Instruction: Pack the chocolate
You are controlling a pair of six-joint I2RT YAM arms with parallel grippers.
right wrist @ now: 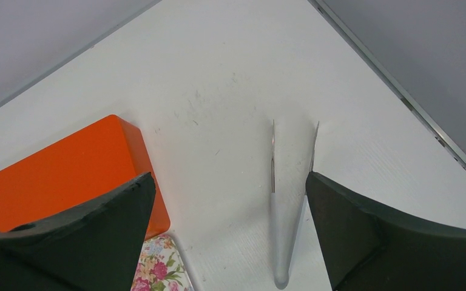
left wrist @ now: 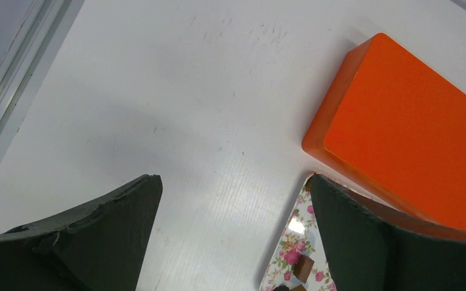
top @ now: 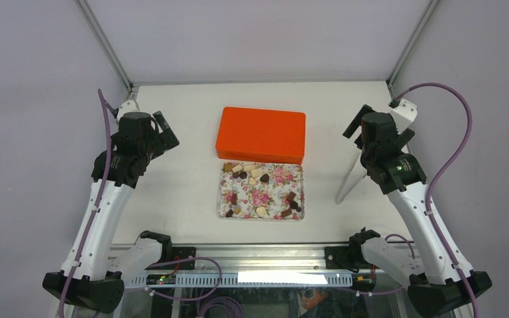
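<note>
Chocolates (top: pixel 260 193) loose on floral tray (top: pixel 224 199), orange box (top: pixel 261 134) closed; both pincers released, tongs (top: pixel 348 179) right

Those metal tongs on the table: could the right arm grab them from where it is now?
Probably yes. The tongs lie on bare table right beneath the right pincer, which is open and empty, and nothing sits between them. The orange box is off to the side.

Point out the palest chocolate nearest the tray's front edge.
The cream-coloured chocolate at the front-middle of the floral rectangular tray; its neighbours there are dark brown.
</note>
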